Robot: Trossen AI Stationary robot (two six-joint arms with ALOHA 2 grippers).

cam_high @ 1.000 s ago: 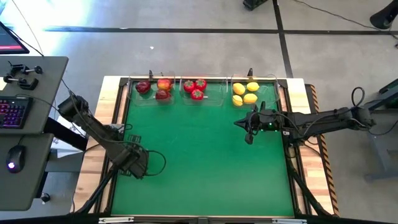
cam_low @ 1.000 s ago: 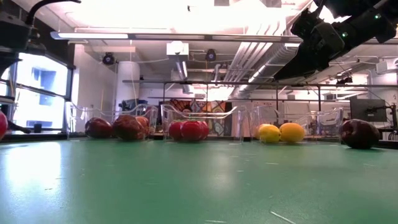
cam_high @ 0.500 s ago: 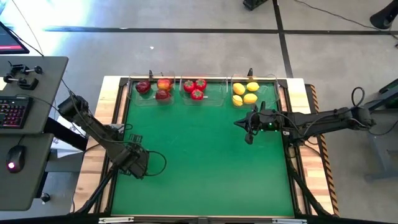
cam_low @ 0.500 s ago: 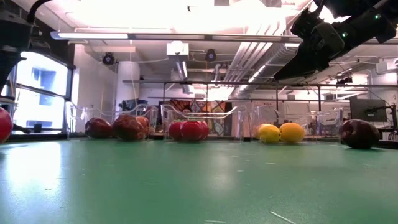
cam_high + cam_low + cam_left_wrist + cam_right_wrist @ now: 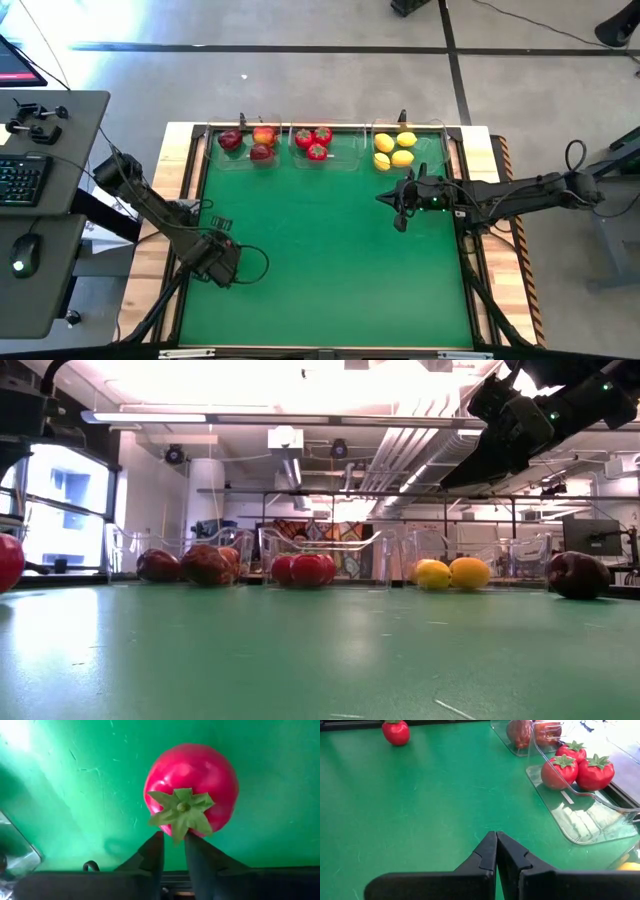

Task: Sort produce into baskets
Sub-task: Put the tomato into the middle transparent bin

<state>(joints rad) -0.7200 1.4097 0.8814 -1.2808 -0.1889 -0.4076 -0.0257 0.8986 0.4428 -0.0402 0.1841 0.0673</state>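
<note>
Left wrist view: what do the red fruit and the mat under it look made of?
The red fruit looks like smooth glossy plastic: soft highlights on its skin and a stiff, moulded green leaf top. The mat looks like a matte green sheet, perhaps felt or vinyl, with fine pale scuffs.

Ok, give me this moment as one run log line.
Sorting produce | left tool at green-topped red fruit on mat | right tool shut, raised, waiting | dark red apple unsorted
</note>
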